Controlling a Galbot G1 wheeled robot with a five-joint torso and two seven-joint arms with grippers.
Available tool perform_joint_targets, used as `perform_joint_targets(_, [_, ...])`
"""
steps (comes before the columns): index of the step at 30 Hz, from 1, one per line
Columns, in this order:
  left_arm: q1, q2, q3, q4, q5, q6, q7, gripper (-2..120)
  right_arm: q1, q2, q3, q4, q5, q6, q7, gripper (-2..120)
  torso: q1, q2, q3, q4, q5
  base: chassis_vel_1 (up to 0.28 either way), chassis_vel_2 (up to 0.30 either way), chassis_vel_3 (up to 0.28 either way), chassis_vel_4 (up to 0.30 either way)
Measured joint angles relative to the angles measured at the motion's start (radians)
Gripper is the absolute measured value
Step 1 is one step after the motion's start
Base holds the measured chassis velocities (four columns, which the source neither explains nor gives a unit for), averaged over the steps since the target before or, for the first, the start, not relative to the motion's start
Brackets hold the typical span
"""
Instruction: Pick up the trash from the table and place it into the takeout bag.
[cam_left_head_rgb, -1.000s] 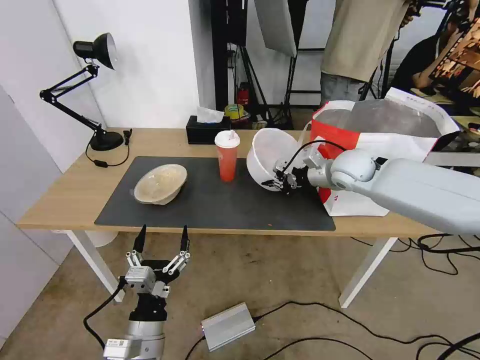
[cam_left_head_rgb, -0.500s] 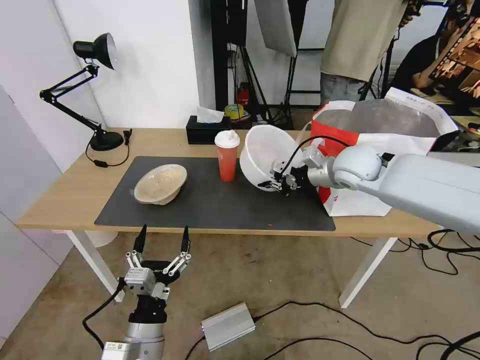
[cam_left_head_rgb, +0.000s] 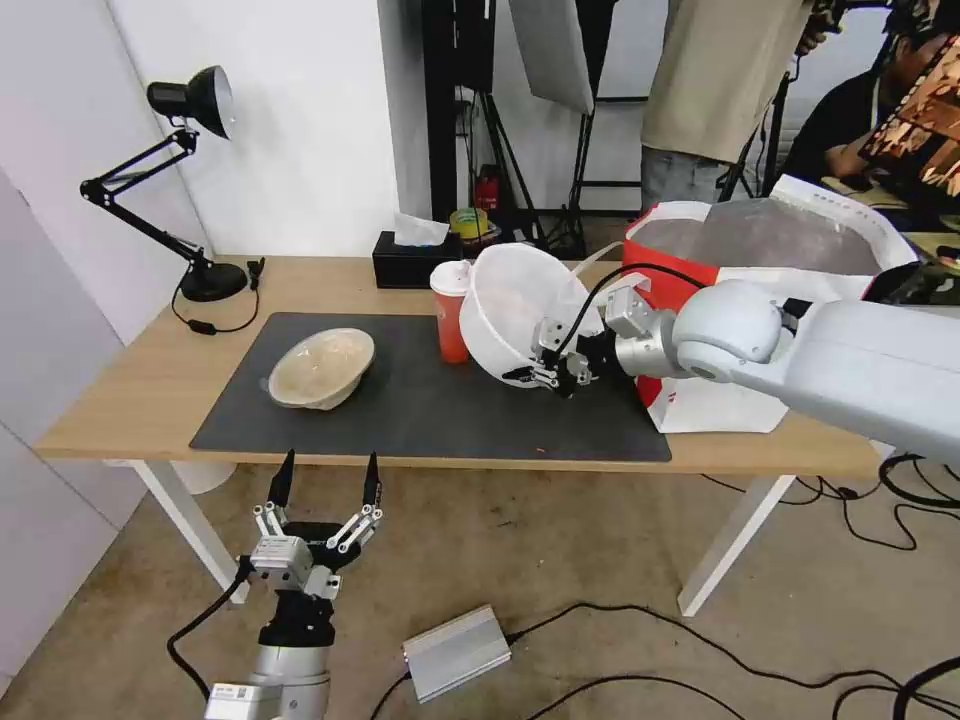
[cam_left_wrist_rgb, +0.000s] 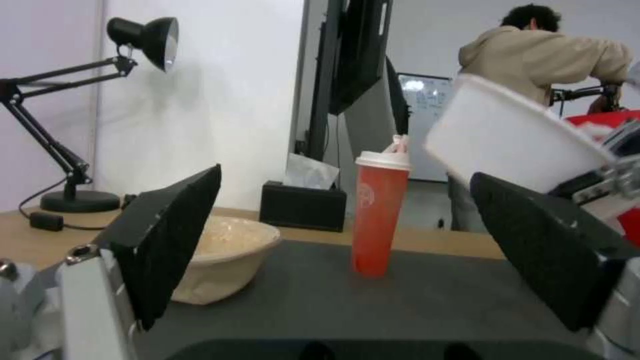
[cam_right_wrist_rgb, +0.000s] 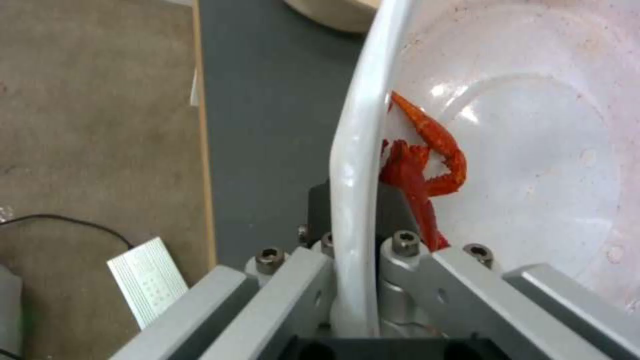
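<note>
Since a second ago my right gripper has carried the big white round bowl higher and leftward, jaws clamped on its rim above the light-wood table. My right wrist view reveals one red scrap inside. One red drink cup, one beige bowl, one red-and-white takeout bag. Left gripper hangs spread in front of the table.

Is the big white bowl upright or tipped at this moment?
Tipped. The right hand pinches the rim of the big white bowl, holding it above the dark grey mat on its side.
</note>
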Motion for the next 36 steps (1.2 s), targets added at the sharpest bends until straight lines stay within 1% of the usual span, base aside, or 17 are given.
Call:
perform_joint_targets(8, [-0.001,0.002,0.006,0.012,0.001,-0.002,0.001,100,0.075,-0.066,-0.030,0.080,0.023,-0.007,-0.004,0,0.000,0.000,0.000,-0.0001,0.0001,0.000,0.000,0.000,0.000])
perform_joint_targets(14, [-0.001,0.003,0.007,0.018,0.001,-0.005,0.001,100,0.121,-0.095,-0.046,0.113,0.032,-0.008,-0.012,0,0.000,0.000,0.000,0.0000,0.0000,0.000,0.000,0.000,0.000])
perform_joint_targets(18, [-0.002,0.003,0.008,0.029,0.002,-0.016,0.001,100,0.172,-0.125,-0.075,0.138,0.036,-0.008,-0.023,0,0.000,0.000,0.000,0.0000,0.0001,0.000,0.000,0.000,0.000])
perform_joint_targets(23, [-0.004,0.003,0.008,0.036,0.003,-0.018,0.002,100,0.233,-0.144,-0.111,0.159,0.052,-0.007,-0.037,0,0.000,0.000,0.000,0.0000,0.0001,0.000,0.000,0.000,0.000])
perform_joint_targets(29, [-0.007,0.005,0.004,0.039,0.002,-0.019,0.002,100,0.292,-0.153,-0.129,0.182,0.078,-0.005,-0.045,0,0.000,0.000,0.000,0.0000,0.0000,0.000,0.000,0.000,0.000])
perform_joint_targets(36, [-0.005,0.010,0.002,0.041,0.001,-0.021,0.002,100,0.320,-0.154,-0.135,0.205,0.094,-0.007,-0.046,0,0.000,0.000,0.000,0.0000,0.0000,0.000,0.000,0.000,0.000])
